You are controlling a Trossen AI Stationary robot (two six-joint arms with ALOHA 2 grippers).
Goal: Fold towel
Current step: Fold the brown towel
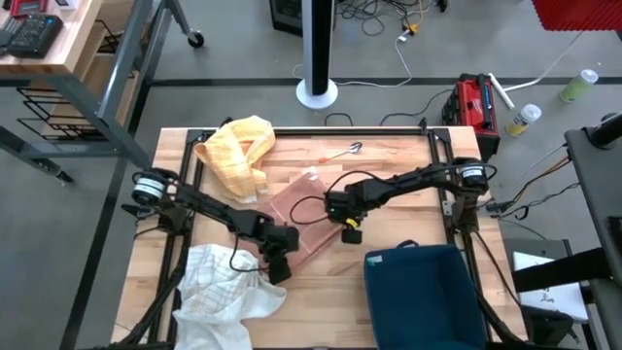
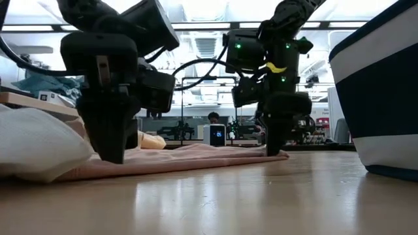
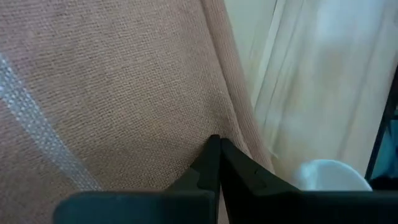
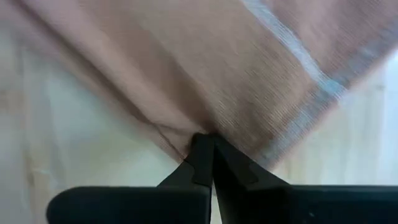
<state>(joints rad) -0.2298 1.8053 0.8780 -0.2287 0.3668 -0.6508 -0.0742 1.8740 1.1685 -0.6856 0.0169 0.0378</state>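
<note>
A pink towel [image 1: 303, 219] lies flat near the middle of the wooden table [image 1: 389, 175], with a pale woven stripe showing in both wrist views. The left claw [image 1: 278, 267] stands at the towel's 7 o'clock edge, its fingers pressed together and pinching the cloth right at the hem, as the left wrist view shows. The right claw [image 1: 347, 226] is down at the towel's 3 o'clock corner, fingers likewise together and nipped onto the fabric's edge. In the low view both claws [image 2: 111, 153] [image 2: 274, 147] reach down to the table top, with the towel [image 2: 189, 156] stretched low between them.

A crumpled white cloth [image 1: 219, 287] lies at the table's 7 o'clock, touching the pink towel's edge beside the left claw. A yellow checked towel [image 1: 236, 156] is bunched at the table's 11 o'clock. A dark blue bin [image 1: 423, 292] sits at the table's 5 o'clock, apart from the towel. A small metal object [image 1: 352, 149] rests at 12 o'clock.
</note>
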